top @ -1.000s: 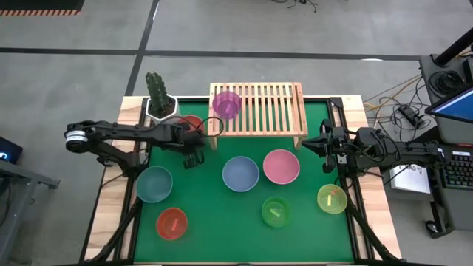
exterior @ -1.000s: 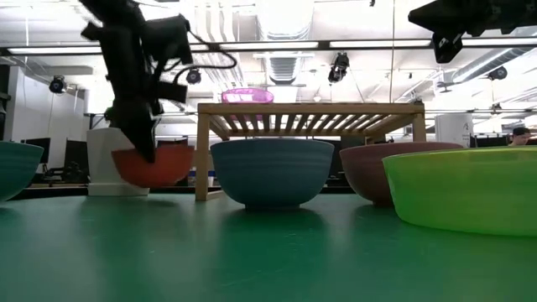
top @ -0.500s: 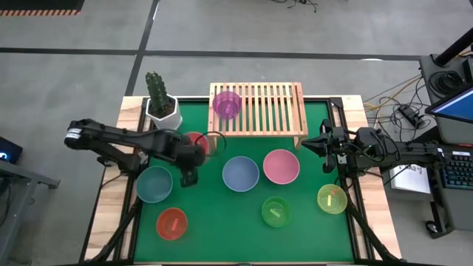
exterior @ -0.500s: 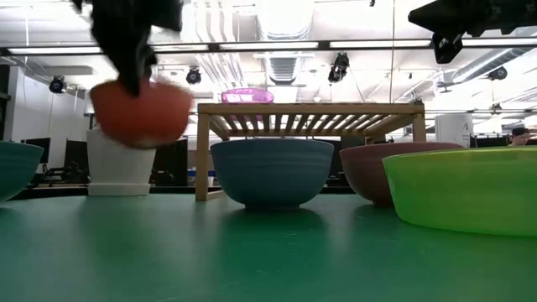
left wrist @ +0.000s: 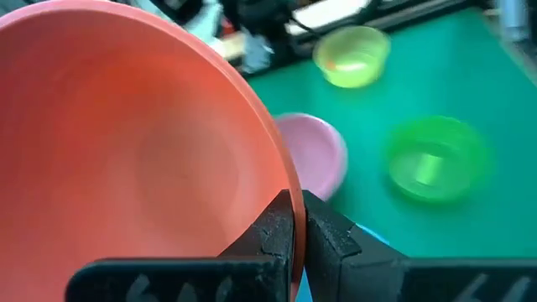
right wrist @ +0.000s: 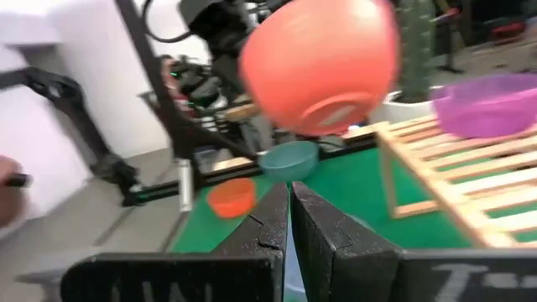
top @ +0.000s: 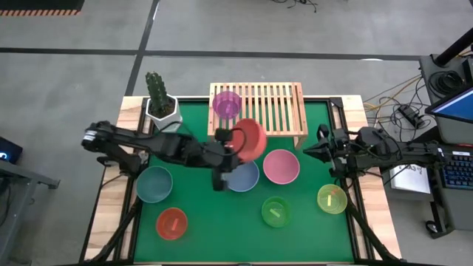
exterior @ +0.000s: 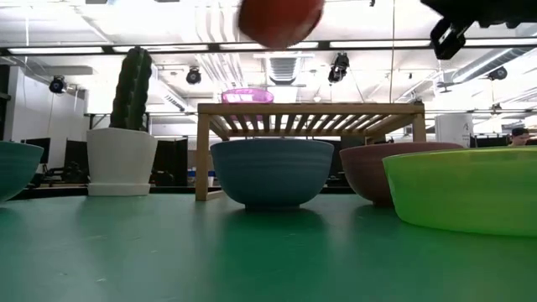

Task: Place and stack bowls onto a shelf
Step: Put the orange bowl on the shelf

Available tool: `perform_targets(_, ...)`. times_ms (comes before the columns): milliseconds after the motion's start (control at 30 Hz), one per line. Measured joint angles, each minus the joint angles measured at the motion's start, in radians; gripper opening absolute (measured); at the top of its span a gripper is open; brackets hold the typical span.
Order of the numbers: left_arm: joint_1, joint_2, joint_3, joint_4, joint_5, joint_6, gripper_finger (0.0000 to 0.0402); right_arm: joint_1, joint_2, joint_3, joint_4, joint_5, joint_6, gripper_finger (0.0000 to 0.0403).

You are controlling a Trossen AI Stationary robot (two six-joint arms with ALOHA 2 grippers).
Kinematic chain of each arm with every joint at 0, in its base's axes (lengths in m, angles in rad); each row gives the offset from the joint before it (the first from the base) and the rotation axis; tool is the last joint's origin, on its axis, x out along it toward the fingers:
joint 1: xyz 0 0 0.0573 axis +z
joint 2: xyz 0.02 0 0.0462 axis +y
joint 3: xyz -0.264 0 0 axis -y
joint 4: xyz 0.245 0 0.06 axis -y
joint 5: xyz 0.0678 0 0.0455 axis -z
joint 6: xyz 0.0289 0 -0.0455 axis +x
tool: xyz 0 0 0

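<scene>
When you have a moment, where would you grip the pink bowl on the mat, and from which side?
I would take the pink bowl by its thin rim, coming straight down from above, one finger inside and one outside. It sits upright and open. The edge facing the right hand looks freest; the blue bowl crowds the opposite side.
</scene>
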Motion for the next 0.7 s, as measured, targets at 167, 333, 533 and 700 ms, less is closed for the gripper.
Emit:
perform_targets(167,0.072,0.16,0.17,-0.002,-0.011,0.125,0.0,0.03,-0.03,-0.01,-0.016,-0.024,0.038,0.0009)
perform_targets(333,0.158,0.29,0.315,-0.066,-0.01,0.164,0.0,0.093,-0.078,-0.011,-0.029,-0.024,0.024,0.0009)
perform_targets(533,0.238,0.405,0.443,-0.099,-0.01,0.169,0.0,0.174,-0.147,-0.011,-0.031,-0.027,-0.025,0.0009)
perform_targets(700,0.292,0.492,0.544,-0.127,-0.009,0.184,0.0,0.199,-0.181,-0.011,-0.03,-0.025,-0.039,0.0009)
